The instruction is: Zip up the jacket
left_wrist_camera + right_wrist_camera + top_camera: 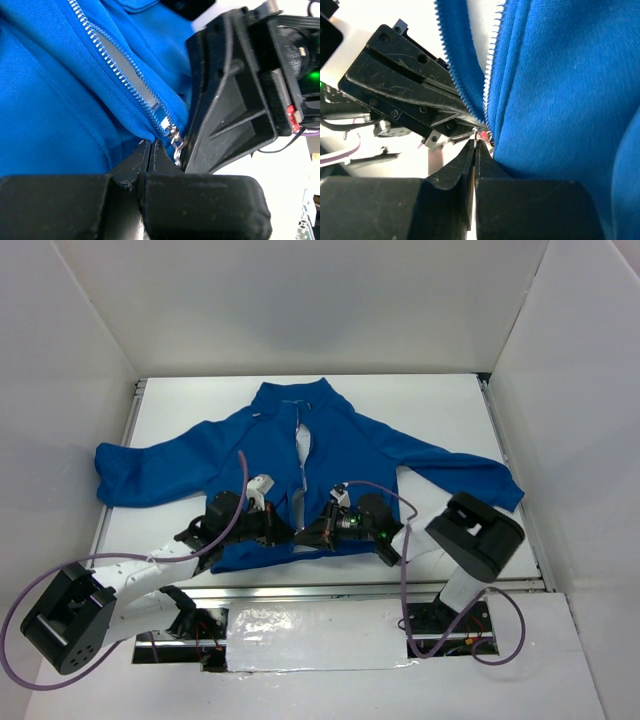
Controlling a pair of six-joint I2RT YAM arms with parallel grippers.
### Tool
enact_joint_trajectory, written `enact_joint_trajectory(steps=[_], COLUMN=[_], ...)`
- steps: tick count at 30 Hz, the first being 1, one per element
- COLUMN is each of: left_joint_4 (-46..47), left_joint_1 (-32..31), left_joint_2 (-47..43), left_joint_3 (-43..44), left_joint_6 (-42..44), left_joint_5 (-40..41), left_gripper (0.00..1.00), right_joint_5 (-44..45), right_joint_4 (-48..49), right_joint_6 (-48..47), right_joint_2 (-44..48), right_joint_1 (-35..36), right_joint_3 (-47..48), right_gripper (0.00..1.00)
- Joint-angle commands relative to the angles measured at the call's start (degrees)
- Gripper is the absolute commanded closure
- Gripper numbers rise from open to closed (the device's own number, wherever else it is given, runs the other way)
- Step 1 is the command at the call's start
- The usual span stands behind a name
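jacket (340,445), one, flat; two grippers clenched: left gripper (149,146) on hem, right gripper (476,142) on zipper pull (176,144).

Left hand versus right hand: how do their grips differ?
The left hand pinches blue hem fabric of the jacket beside the foot of the zipper. The right hand closes at the small metal pull, apparently on it. In the top view the left hand reaches in from the left, the right hand from the right. Both are shut, tips nearly meeting at the open zipper's bottom.
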State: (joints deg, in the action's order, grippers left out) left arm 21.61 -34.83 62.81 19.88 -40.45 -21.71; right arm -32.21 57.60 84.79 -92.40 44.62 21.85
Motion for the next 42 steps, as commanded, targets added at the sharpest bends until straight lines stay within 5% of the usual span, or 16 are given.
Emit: enact_joint_trajectory(steps=[1, 5, 13, 19, 27, 33, 42], left_joint_4=[0.1, -1.2, 0.0, 0.8, 1.9, 3.9, 1.3], left_joint_1=[-0.8, -1.1, -1.8, -2.6, -3.8, -4.1, -6.7], left_joint_2=[-1.2, -0.8, -2.1, -1.5, -1.6, -2.9, -1.0], left_joint_3=[0.4, 1.4, 1.0, 1.3, 0.7, 0.1, 1.4], left_joint_6=[2.2, 3.4, 4.9, 5.6, 5.7, 5.0, 6.3], left_joint_5=[-0.3, -1.0, -2.6, -4.1, -4.2, -5.4, -4.6], left_gripper=[1.0, 1.0, 1.0, 1.0, 1.0, 1.0, 1.0], right_joint_5=[-7.2, -8.5, -2.9, 3.1, 2.9, 4.6, -1.8], right_joint_4=[13.2, 20.6, 10.7, -16.3, -35.3, -34.0, -15.5], right_joint_6=[7.4, 12.7, 12.9, 8.2, 7.2, 9.1, 16.1], right_joint_2=[-5.7, -10.1, -5.3, 3.6, 9.8, 12.2, 8.6], right_joint_1=[-0.5, -0.8, -1.8, -2.5, -3.1, -3.0, -8.9], right_joint_3=[2.8, 1.7, -0.8, 4.3, 11.5, 8.5, 8.8], right_gripper=[1.0, 1.0, 1.0, 1.0, 1.0, 1.0, 1.0])
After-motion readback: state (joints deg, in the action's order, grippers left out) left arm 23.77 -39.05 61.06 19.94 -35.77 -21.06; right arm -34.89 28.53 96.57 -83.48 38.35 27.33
